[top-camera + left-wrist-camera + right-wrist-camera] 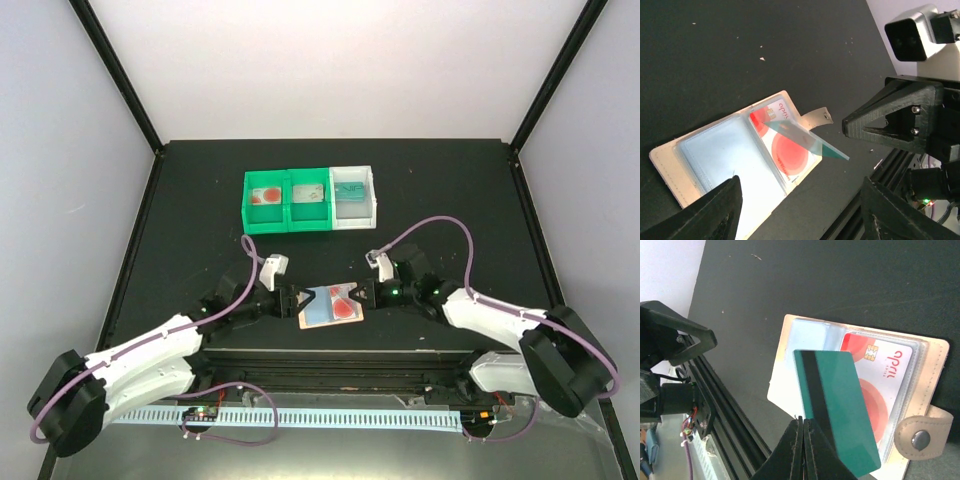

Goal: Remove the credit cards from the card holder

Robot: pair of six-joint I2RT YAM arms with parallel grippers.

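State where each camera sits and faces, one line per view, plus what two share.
Top external: above and behind the arms, looking down on the table; both arms show.
Left wrist: on the left arm, looking down at the open card holder; its spread left fingers show.
Right wrist: on the right arm, looking down; its right fingers are shut in front of the teal card.
Shared: both wrist views show card holder and teal card.

An open tan leather-like card holder (318,314) lies on the black desk (450,180) between the left hand (292,299) and right hand (358,293), showing a white card with red circles (344,309). Behind stand a green plastic two-compartment bin (287,223) and a white plastic bin (355,221), each compartment holding a card.
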